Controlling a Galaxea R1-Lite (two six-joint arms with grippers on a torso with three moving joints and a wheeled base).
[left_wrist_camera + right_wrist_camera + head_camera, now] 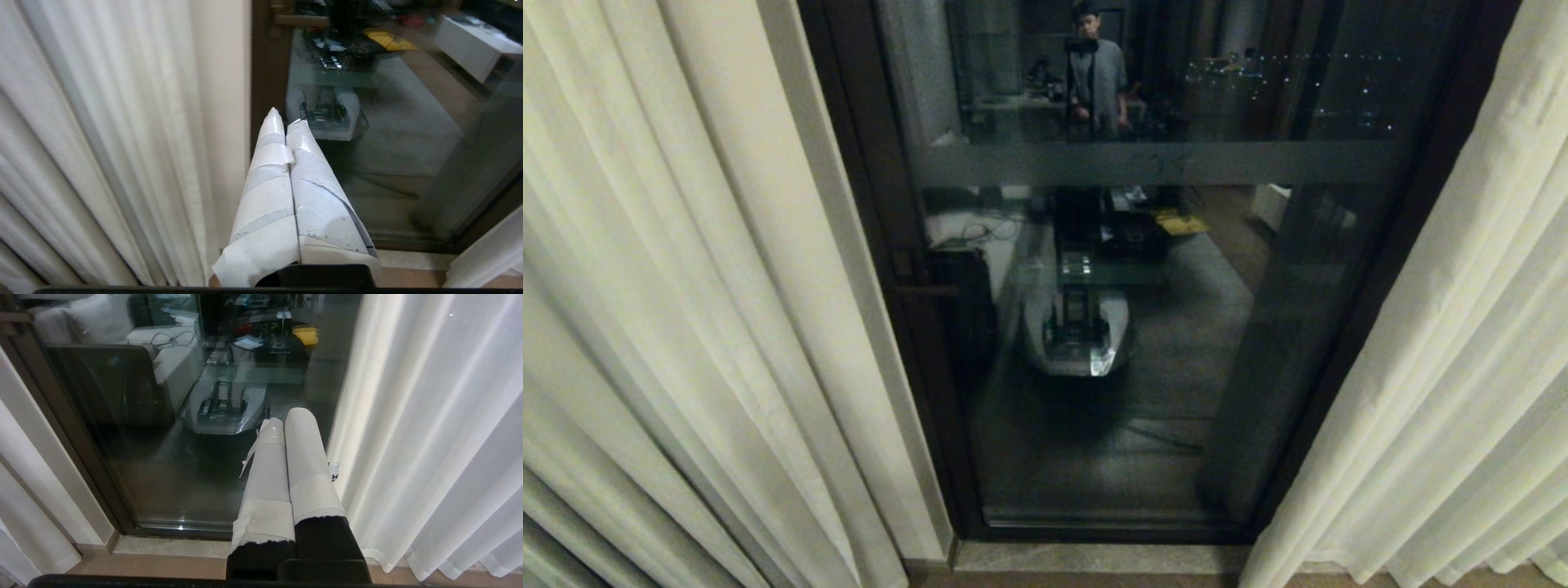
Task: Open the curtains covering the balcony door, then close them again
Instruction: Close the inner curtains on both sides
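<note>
Flanking the balcony door [1127,327], the curtains are seen drawn apart: the left curtain panel [686,310] is bunched at the left and the right curtain panel [1445,367] at the right, so the dark glass with its frosted band [1152,163] is exposed between them. A person is reflected in the far upper glass. The left gripper [286,118] is clenched on nothing, just beside the left panel's inner edge; the right gripper [288,416] is likewise clenched and empty, near the right panel. Closing is judged to remain. With taped fingers [261,204] pressed together, thin fabric could be missed or slip free, and the glass could be struck if a reach runs too far.
</note>
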